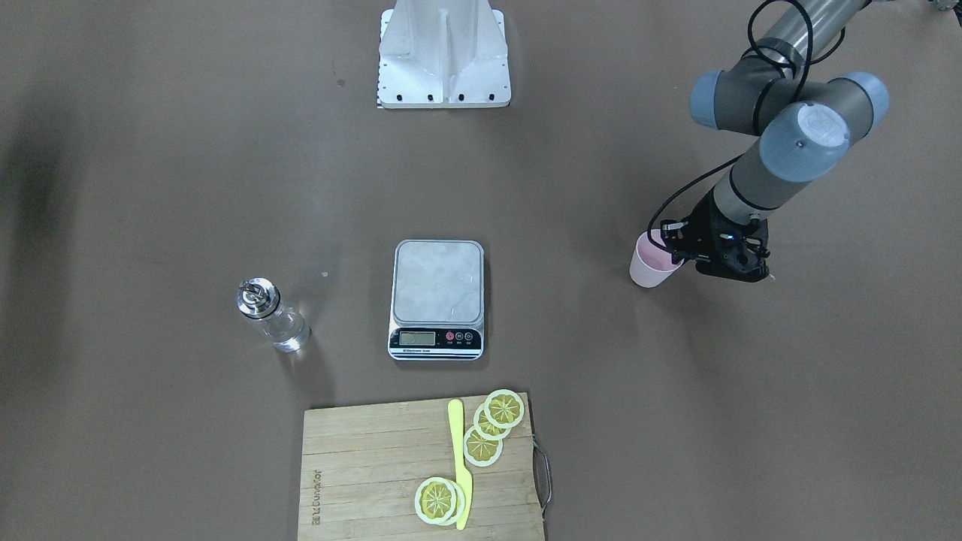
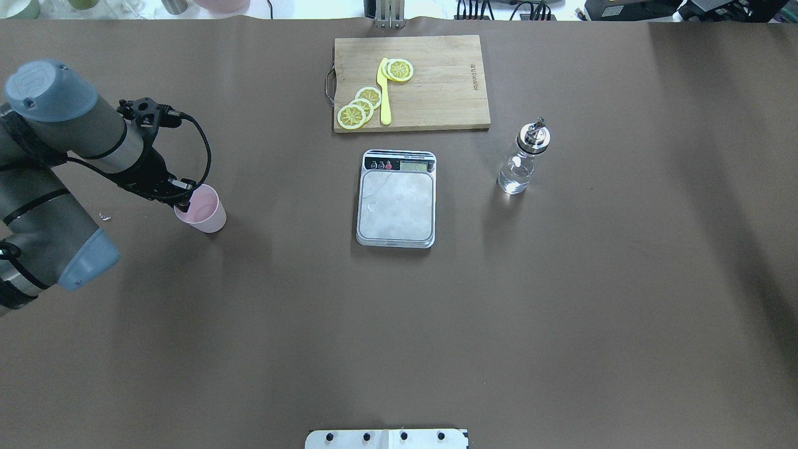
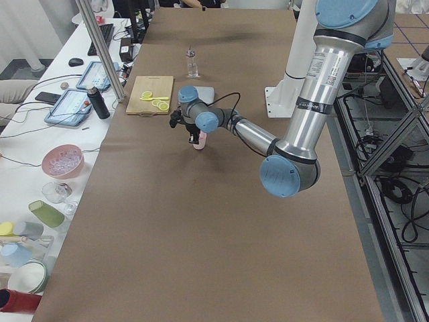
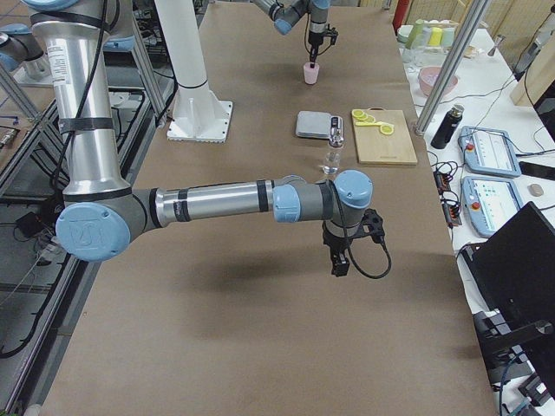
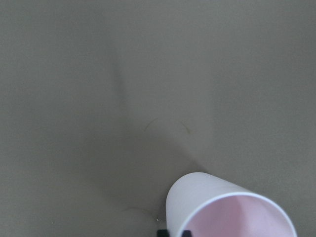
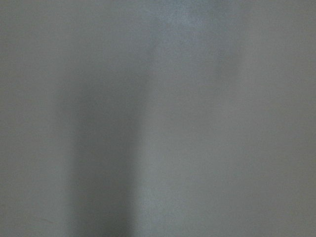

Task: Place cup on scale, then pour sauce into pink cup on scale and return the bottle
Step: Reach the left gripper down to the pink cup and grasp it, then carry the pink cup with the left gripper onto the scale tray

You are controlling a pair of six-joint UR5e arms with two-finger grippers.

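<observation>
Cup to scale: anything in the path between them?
Nothing. The overhead view shows only bare brown table between the cup and the scale.

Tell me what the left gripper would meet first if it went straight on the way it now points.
Most likely the small pale pink tapered cup: the left gripper points down right at its rim. Whether it straddles the wall or would land on it, I cannot tell.

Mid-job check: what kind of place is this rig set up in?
Most likely a robotics lab staged as a kitchen bench: a brown-covered table, a side bench with tablets, and props such as the scale and a cutting board with lemon slices.
</observation>
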